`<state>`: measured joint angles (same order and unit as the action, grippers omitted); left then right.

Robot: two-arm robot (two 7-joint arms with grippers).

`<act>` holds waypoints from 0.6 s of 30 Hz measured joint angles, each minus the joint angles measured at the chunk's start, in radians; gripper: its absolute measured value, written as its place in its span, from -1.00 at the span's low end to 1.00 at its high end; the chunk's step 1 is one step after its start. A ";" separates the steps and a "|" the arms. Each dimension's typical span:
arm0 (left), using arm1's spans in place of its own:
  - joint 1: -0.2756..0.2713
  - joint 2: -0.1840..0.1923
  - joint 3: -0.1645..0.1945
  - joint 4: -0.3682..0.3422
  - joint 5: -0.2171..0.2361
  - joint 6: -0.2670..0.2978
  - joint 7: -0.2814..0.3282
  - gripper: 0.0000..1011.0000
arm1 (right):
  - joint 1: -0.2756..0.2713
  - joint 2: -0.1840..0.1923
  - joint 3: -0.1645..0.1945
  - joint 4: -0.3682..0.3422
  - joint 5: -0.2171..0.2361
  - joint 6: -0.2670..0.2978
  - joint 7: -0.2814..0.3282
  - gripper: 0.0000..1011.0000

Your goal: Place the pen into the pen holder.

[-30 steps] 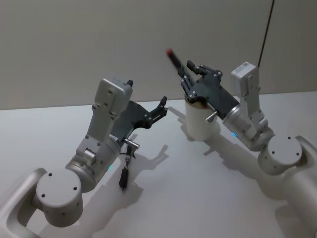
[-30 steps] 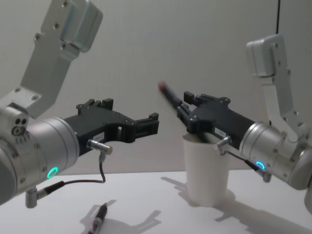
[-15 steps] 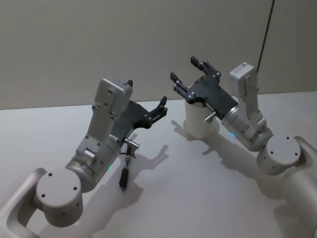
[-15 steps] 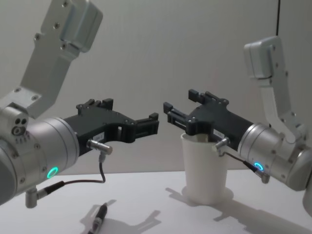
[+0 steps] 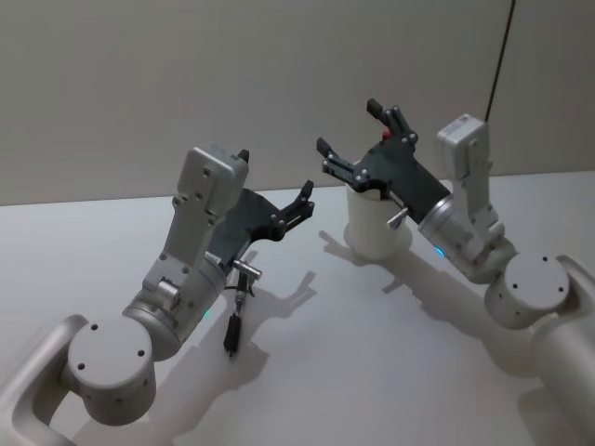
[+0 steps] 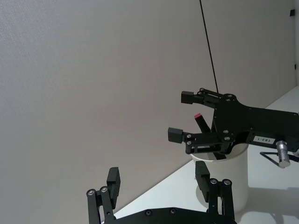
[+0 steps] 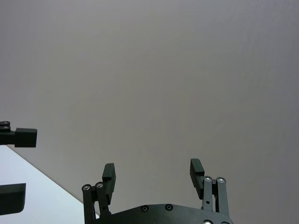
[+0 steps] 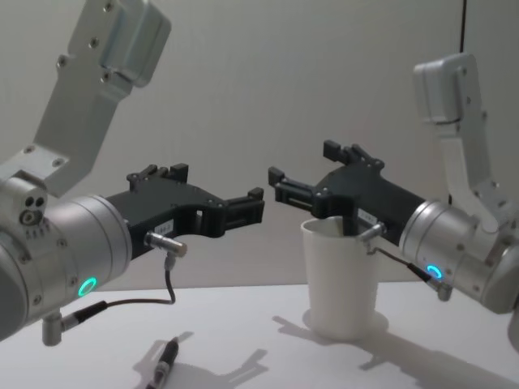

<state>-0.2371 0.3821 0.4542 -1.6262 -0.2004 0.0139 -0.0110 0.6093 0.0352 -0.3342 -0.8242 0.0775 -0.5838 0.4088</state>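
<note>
Left wrist view: pen (image 6: pixel 202 123) sits in the cup (image 6: pixel 233 184), red end up and poking just over the rim. Its lower body is hidden inside the cup and behind the right gripper (image 6: pixel 181 115).

Long axis is steep but not plumb. My read is that it's leaning on the cup wall, which is why it stays up.

Right gripper hangs just above the rim, fingers spread wide, nothing between them. With the gripper in that spot and the pen in the cup, I read the drop as done. It has room to lift straight off without clipping the red end.

Left gripper (image 5: pixel 302 200) is raised over the worktop (image 5: pixel 372 362), to the left of the cup and apart from it. Fingers are wide and empty, aimed roughly toward the cup. I'd call it idle.

Second pen (image 5: pixel 232 331) lies flat on the worktop under the left arm, well apart from the cup, long axis running roughly away from me. If it counts too, the left arm is the closer one.
</note>
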 joint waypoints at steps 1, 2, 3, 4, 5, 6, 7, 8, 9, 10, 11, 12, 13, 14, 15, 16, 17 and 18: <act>0.000 0.000 0.000 0.000 0.000 0.000 0.000 0.98 | -0.005 0.002 0.001 -0.011 0.003 0.003 0.001 0.98; 0.000 0.000 0.000 0.000 0.000 0.000 0.000 0.98 | -0.008 0.004 0.001 -0.017 0.006 0.007 0.002 0.98; 0.000 0.000 0.000 0.000 0.000 0.000 0.000 0.98 | -0.017 0.008 0.003 -0.039 0.013 0.017 0.003 0.98; 0.000 0.000 0.000 0.000 0.000 0.000 0.000 0.98 | -0.022 0.010 0.004 -0.048 0.016 0.022 0.004 0.98; 0.000 0.000 0.000 0.000 0.000 0.000 0.000 0.98 | -0.027 0.013 0.005 -0.059 0.020 0.026 0.004 0.98; 0.000 0.000 0.000 0.000 0.000 0.000 0.000 0.98 | -0.036 0.017 0.006 -0.079 0.026 0.035 0.005 0.98; 0.000 0.000 0.000 0.000 0.000 0.000 0.000 0.98 | -0.041 0.020 0.007 -0.088 0.030 0.041 0.005 0.98; 0.000 0.000 0.000 0.000 0.000 0.000 0.000 0.98 | -0.052 0.025 0.009 -0.111 0.036 0.051 0.006 0.98; 0.000 0.000 0.000 0.000 0.000 0.000 0.000 0.98 | -0.052 0.025 0.009 -0.111 0.036 0.051 0.006 0.98; 0.000 0.000 0.000 0.000 0.000 0.000 0.000 0.98 | -0.057 0.027 0.010 -0.121 0.039 0.057 0.006 0.98; 0.000 0.000 0.000 0.000 0.000 0.000 0.000 0.98 | -0.067 0.032 0.012 -0.141 0.045 0.069 0.006 0.98; 0.000 0.000 0.000 0.000 0.000 0.000 0.000 0.98 | -0.072 0.035 0.013 -0.151 0.048 0.075 0.006 0.98; 0.000 0.000 0.000 0.000 0.000 0.000 0.000 0.98 | -0.085 0.041 0.015 -0.175 0.052 0.085 0.005 0.98; 0.000 0.000 0.000 0.000 0.000 0.000 0.000 0.98 | -0.090 0.044 0.016 -0.186 0.056 0.093 0.005 0.98; 0.000 0.000 0.000 0.000 0.000 0.000 0.000 0.98 | -0.095 0.047 0.017 -0.196 0.057 0.097 0.004 0.98; 0.000 0.000 0.000 0.000 0.000 0.000 0.000 0.98 | -0.106 0.053 0.019 -0.217 0.062 0.111 0.001 0.98; 0.000 0.000 0.000 0.000 0.000 0.000 0.000 0.98 | -0.113 0.056 0.020 -0.230 0.064 0.116 0.000 0.98; 0.000 0.000 0.000 0.000 0.000 0.000 0.000 0.98 | -0.117 0.058 0.021 -0.237 0.066 0.122 -0.002 0.98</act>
<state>-0.2371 0.3821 0.4543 -1.6262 -0.2004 0.0139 -0.0109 0.4923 0.0935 -0.3133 -1.0608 0.1436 -0.4615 0.4067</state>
